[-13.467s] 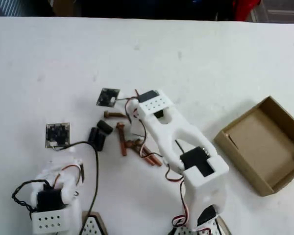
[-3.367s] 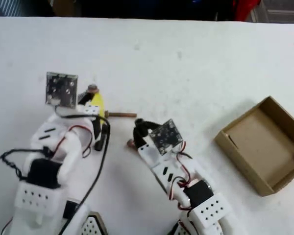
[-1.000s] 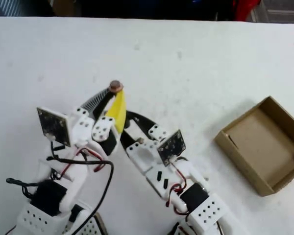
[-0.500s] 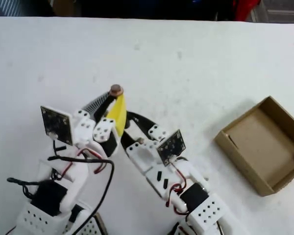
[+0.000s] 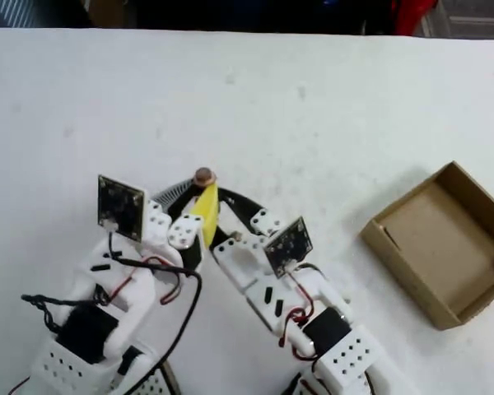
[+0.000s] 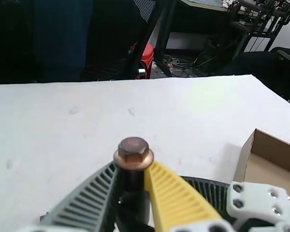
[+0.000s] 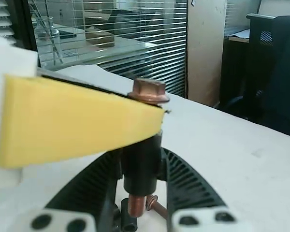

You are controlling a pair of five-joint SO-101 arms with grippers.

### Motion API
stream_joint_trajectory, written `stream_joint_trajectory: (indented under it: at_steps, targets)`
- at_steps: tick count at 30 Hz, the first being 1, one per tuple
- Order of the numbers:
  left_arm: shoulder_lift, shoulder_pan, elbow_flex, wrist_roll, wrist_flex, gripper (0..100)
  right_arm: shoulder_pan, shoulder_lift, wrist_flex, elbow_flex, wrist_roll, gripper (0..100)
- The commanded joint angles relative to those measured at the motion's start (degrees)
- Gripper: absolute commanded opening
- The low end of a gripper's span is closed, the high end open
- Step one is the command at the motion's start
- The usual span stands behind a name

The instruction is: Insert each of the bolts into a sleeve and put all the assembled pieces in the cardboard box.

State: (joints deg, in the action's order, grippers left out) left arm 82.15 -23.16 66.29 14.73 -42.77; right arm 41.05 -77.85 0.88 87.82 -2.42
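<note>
holding the bolt (image 6: 133, 151) upright with my left jaws, i have its hexagon head just above the tips. the grey finger (image 6: 89, 195) and the yellow finger (image 7: 72, 121) are clenched on it just under the head. my right jaws come from the other side, lower. in the right wrist view they stand close on both sides of the black sleeve (image 7: 141, 169), and they seem to grasp it. the copper tip of the bolt comes out below the sleeve, so i judge that the bolt is already through and this step is almost done. all this is in the air above the desk (image 5: 313, 107), between my two arms. the cardboard box (image 5: 445, 243) is well apart, at my right side.

to do it well, i think only one side should let go, not both together. the flange of the head looks about as wide as the sleeve, so it should rest on the top of the sleeve. if the right jaws hold the sleeve upright, the bolt should hang there when the left jaws release. the left should open slowly and go away sideways, without pushing the head. the piece must be vertical on the way to the box, because when tilted the bolt could slide out. i would lower it inside the walls before releasing.
</note>
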Motion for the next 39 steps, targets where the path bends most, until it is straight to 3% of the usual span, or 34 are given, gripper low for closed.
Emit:
stream_joint_trajectory:
  at_steps: [1,11,21,29,39]
  targets:
    - [0.92,-0.84,-1.76,0.62,0.26,3,-1.36,-1.01,-1.54,-1.32,0.53,1.7]
    - [0.92,-0.75,-2.73,0.62,-0.18,30,-1.36,-1.01,-1.45,-1.32,0.53,1.7]
    - [0.66,-0.57,-2.73,-1.23,-0.18,30,-1.36,-1.01,-1.45,-1.32,0.53,1.7]
    - [0.57,6.20,-2.20,-3.87,0.18,30,-1.36,-1.01,-1.45,-1.32,0.53,1.7]
    - [0.92,7.43,-4.84,-6.68,0.26,30,-1.45,-1.01,-1.45,-1.23,0.53,1.7]
